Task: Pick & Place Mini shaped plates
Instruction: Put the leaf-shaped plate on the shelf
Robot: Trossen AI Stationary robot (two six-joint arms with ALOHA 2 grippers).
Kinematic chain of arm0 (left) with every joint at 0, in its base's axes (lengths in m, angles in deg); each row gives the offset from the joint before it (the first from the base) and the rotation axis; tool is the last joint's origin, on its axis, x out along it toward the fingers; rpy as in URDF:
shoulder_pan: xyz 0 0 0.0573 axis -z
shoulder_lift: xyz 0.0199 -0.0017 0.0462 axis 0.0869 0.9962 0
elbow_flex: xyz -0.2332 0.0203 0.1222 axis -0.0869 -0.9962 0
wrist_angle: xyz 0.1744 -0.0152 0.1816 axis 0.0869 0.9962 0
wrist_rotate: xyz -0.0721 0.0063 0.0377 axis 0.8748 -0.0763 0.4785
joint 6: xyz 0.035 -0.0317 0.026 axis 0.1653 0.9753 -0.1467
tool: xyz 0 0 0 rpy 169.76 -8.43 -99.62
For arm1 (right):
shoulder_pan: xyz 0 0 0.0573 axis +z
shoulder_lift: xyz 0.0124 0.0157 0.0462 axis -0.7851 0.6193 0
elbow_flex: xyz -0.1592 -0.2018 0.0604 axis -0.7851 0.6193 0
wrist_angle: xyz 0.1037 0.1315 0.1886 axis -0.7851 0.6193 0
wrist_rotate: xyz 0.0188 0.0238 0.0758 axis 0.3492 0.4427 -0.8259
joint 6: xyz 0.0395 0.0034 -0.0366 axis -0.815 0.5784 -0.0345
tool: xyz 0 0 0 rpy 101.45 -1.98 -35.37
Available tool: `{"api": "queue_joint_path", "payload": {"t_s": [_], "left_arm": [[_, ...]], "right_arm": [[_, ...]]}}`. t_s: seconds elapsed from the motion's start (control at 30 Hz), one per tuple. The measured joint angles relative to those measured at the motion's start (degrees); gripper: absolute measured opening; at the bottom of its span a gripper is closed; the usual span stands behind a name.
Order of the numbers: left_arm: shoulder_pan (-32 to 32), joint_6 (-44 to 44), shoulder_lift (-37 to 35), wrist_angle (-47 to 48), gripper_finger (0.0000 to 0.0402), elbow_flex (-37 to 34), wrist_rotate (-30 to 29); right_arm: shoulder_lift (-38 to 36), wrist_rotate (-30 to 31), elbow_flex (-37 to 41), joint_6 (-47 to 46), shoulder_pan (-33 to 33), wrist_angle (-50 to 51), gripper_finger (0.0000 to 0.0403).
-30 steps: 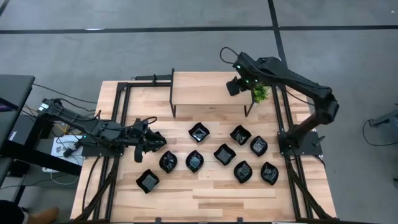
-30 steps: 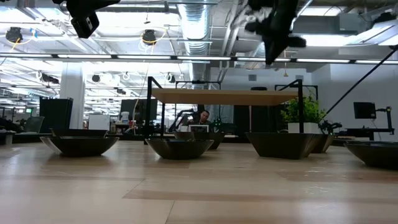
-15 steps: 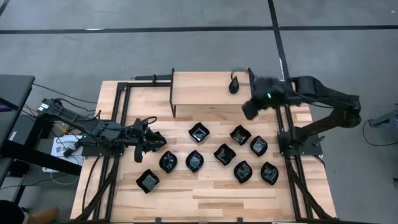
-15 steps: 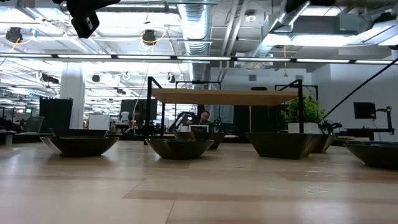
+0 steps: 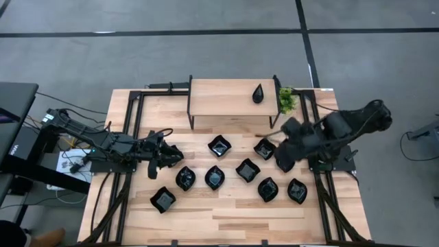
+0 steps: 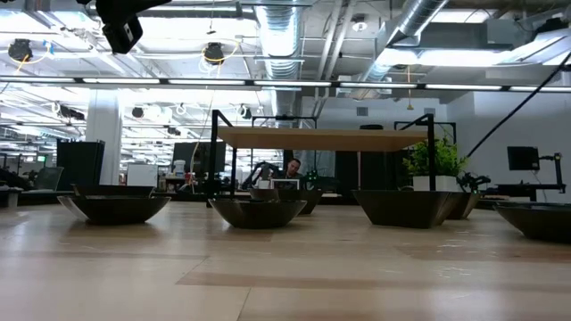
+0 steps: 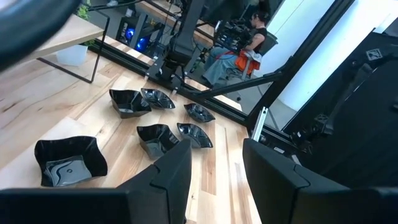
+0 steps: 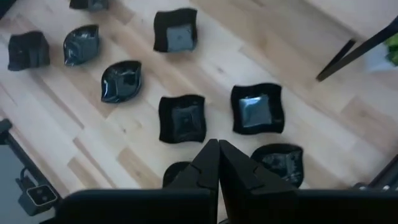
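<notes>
The right gripper (image 5: 283, 159) hangs above the right side of the table (image 5: 233, 213), over the cluster of mini shaped plates (image 5: 247, 169). Its fingers (image 8: 208, 163) are pressed fully together, with nothing between them. Directly ahead of it in the right wrist view lie two wavy-edged square plates (image 8: 182, 117) side by side, apart from each other.

The left gripper (image 5: 167, 155) waits at the left side of the table, near the plates there. Its fingers (image 7: 171, 177) stand well apart and hold nothing.

Plate positions:
- One teardrop plate (image 5: 258, 93) rests on the raised wooden shelf (image 5: 223, 99) at the far edge, close to the small green plant (image 5: 286, 100).
- The remaining plates lie on the tabletop in front of the shelf — eight are clear in the high view, spread in loose rows, none stacked.
- In the low view, the plates sit upright on the wood.
</notes>
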Motion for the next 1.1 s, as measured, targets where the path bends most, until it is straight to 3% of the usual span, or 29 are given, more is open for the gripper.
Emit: {"api": "queue_joint_path", "payload": {"t_s": [0.27, 0.57, 0.8, 1.1], "left_arm": [[0.0, 0.0, 0.0, -0.2, 0.0145, 0.0, 0.0], [0.0, 0.0, 0.0, -0.2, 0.0145, 0.0, 0.0], [0.0, 0.0, 0.0, -0.2, 0.0145, 0.0, 0.0], [0.0, 0.0, 0.0, -0.2, 0.0145, 0.0, 0.0]], "right_arm": [[7.6, -0.8, 0.0, -7.9, 7.1, -0.2, 0.0000], [14.4, -9.7, 0.0, -28.4, 13.5, -0.4, 0.0000], [18.2, -9.9, 0.0, -39.6, 15.0, -0.4, 0.0000], [19.5, -9.7, 0.8, -42.4, 13.1, 1.2, 0.0000]]}}
